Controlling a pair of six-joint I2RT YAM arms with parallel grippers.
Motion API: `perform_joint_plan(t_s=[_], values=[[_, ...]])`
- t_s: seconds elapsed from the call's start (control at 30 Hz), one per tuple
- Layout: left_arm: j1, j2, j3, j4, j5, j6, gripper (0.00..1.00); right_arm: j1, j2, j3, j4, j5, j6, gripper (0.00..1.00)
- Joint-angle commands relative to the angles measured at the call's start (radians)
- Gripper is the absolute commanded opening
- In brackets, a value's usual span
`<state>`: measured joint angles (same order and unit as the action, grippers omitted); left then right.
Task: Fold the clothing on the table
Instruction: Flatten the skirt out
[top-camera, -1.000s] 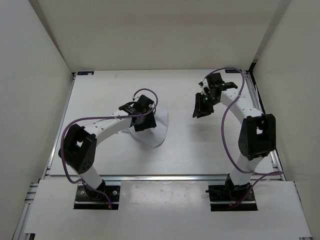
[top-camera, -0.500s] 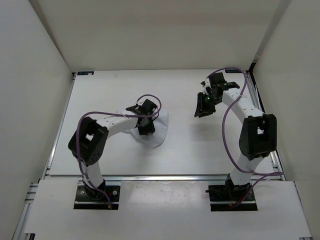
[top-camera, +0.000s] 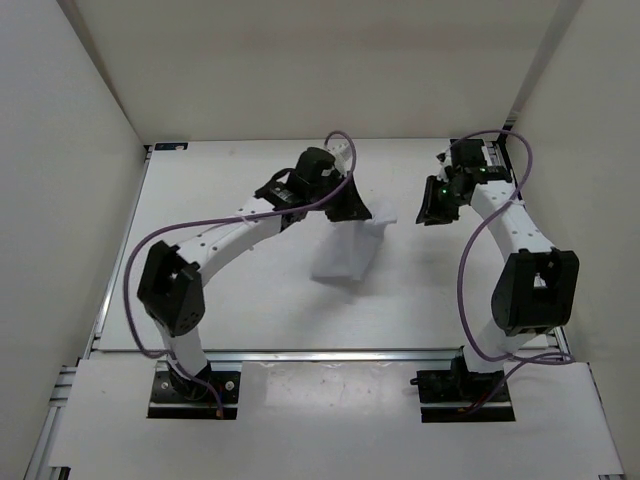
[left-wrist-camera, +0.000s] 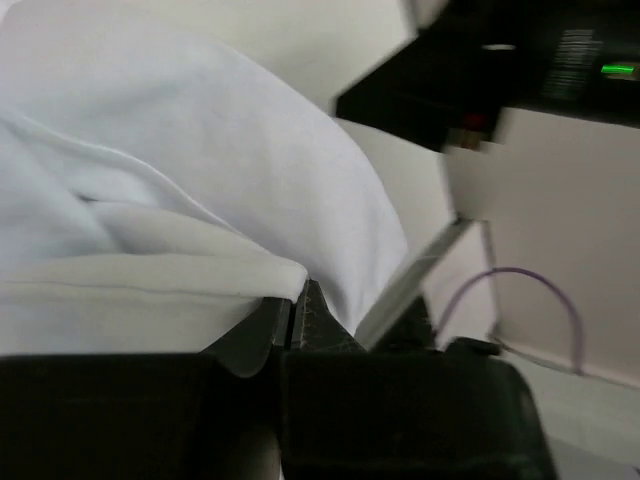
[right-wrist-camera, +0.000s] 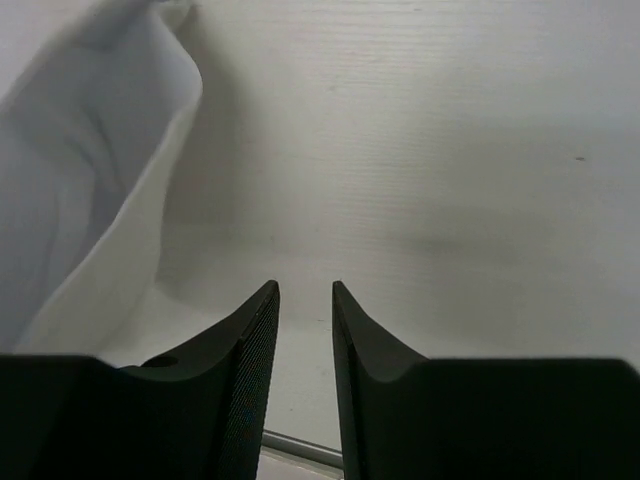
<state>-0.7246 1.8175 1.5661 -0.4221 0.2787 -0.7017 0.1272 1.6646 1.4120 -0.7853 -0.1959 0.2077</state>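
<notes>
Left arm (top-camera: 238, 233): white tubular links marked with rows of small dark dots, joined by a blocky black elbow housing (top-camera: 165, 293). A thin purple cable (top-camera: 341, 136) is run along it, and a black base plate (top-camera: 195, 392) is fitted at the foot.

Right arm (top-camera: 507, 217): made to the same pattern, with white links, black housing (top-camera: 535, 290), purple cable (top-camera: 463, 290) and black plate (top-camera: 465, 388). A small green light (top-camera: 441, 185) is lit near the wrist.

Right gripper (right-wrist-camera: 305, 292): two matt black fingers (right-wrist-camera: 250, 350), finely ribbed on the inner faces.

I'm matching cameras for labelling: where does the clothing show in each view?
Top external: the clothing hangs at centre, from the left end effector.
Left wrist: fills the upper left.
Right wrist: left edge.
Shared landmark: right arm's green light, top and left wrist only.
</notes>
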Motion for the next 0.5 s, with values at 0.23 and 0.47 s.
perform_joint_plan(t_s=[0.23,0.47], values=[[0.283,-0.522,-0.553,0.168,0.228,-0.068,0.0,-0.044,-0.088,-0.056,0.044,0.05,0.056,0.33],[0.47,-0.687,-1.026,0.186,0.185,-0.081,0.03,0.049,-0.031,-0.047,0.046,-0.003,0.056,0.34]])
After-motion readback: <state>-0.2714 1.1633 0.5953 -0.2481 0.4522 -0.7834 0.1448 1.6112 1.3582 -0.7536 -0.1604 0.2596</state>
